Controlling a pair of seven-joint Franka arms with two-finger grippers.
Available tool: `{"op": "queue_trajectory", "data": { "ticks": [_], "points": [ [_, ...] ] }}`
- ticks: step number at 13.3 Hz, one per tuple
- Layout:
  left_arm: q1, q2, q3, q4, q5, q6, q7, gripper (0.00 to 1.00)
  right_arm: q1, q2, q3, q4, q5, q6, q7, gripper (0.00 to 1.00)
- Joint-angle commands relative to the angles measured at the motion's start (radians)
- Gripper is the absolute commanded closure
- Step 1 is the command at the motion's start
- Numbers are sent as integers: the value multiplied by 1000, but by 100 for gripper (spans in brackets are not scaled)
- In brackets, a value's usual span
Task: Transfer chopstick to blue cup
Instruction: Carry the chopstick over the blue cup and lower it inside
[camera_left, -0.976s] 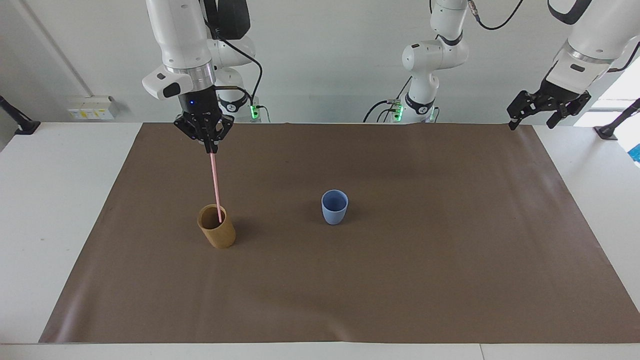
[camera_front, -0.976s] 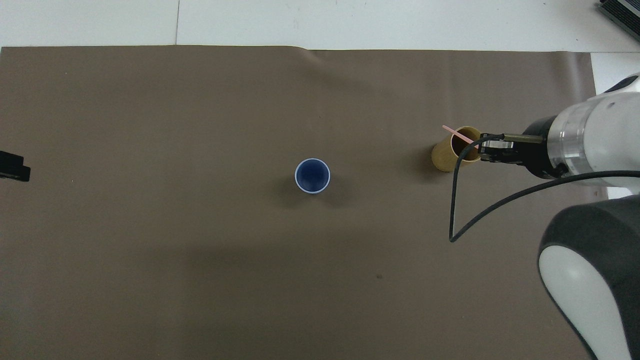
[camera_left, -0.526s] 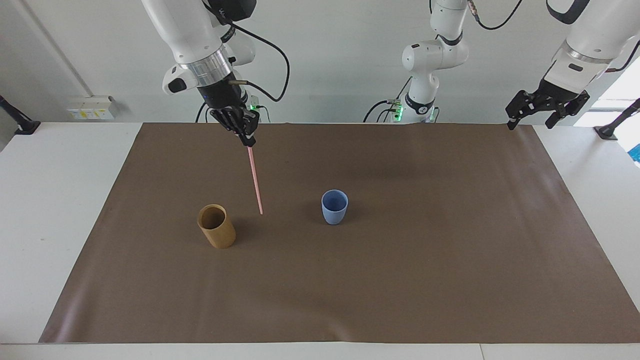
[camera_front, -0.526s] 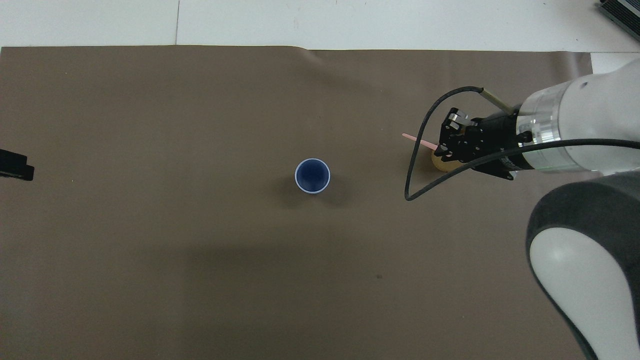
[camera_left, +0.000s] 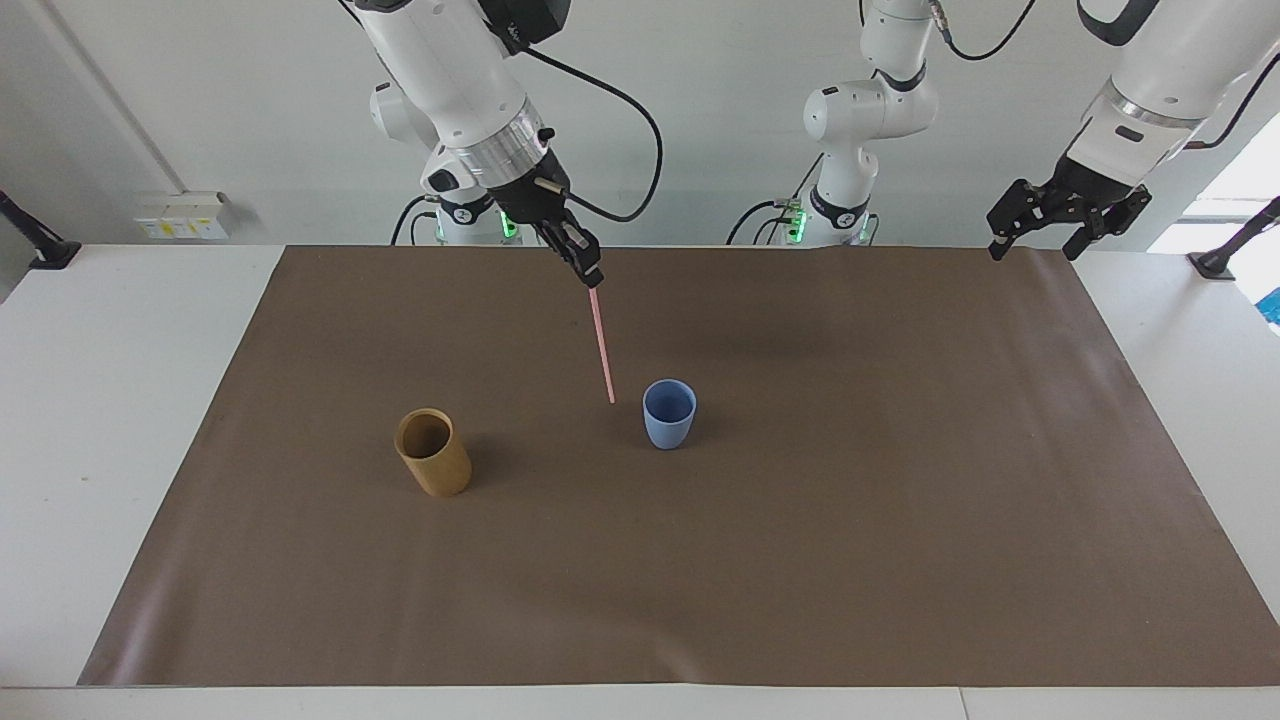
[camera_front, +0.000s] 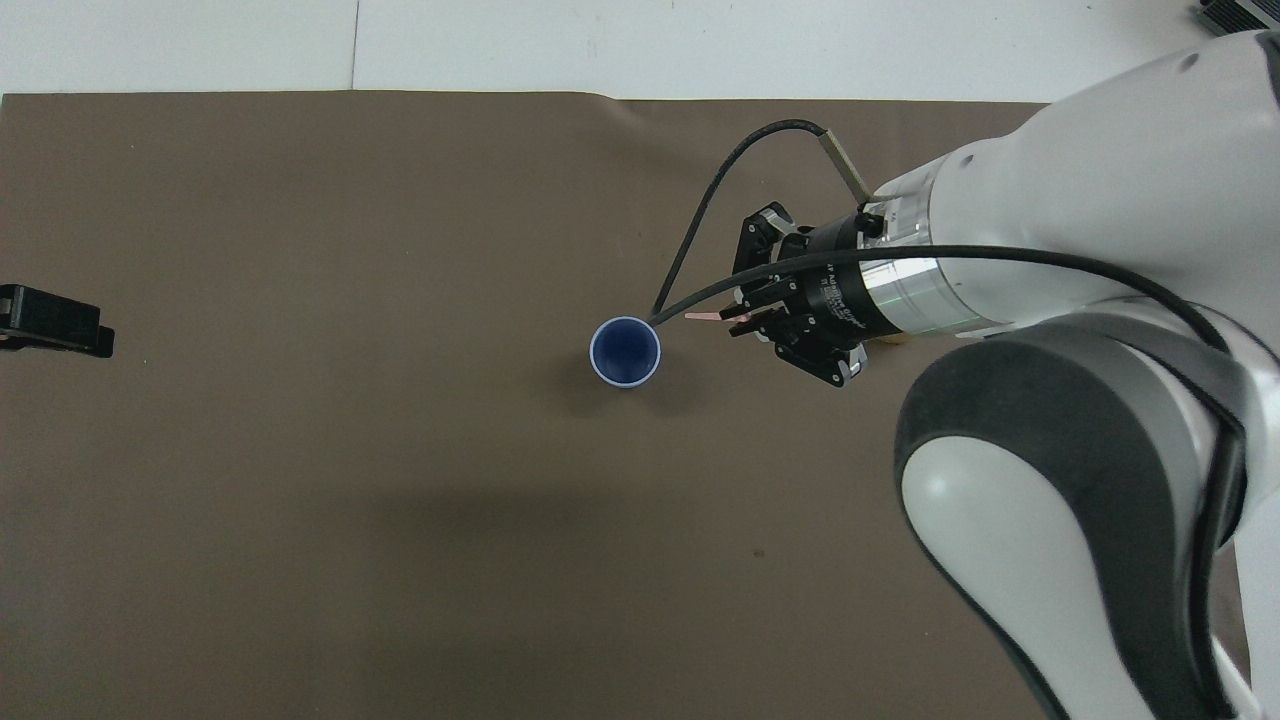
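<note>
White table (camera_left: 120, 400) w/ brown mat (camera_left: 800, 560) – blue cup (camera_left: 669, 414), tan cup (camera_left: 433, 453) on it.

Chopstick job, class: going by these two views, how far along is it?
Done: the chopstick is out of the tan cup. In hand: the right gripper, jaws shut on its top, holds it up beside the blue cup. Left: lowering it in. The left gripper waits, open.

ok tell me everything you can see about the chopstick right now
The chopstick is a single thin, straight, pale pink stick with a plain, smooth look. The shut right gripper pinches its top end, so it hangs in the air, tilted slightly off vertical, touching nothing else. Its lower tip is above the brown mat, just short of the blue cup on the side toward the right arm's end of the table, not yet over the cup's opening. The tan cup stands empty.
</note>
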Motion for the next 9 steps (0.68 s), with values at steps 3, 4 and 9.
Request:
{"op": "queue_trajectory", "data": {
  "ticks": [3,4,9],
  "points": [
    [-52,-18,21,-23,-12,21,-13,0,30,87,17,64,50,15,134,100],
    [-58,-20,21,-25,-12,19,-10,0,30,95,19,66,51,15,143,100],
    [-65,-21,12,-22,-12,15,-8,0,33,104,20,43,57,82,137,100]
  ]
}}
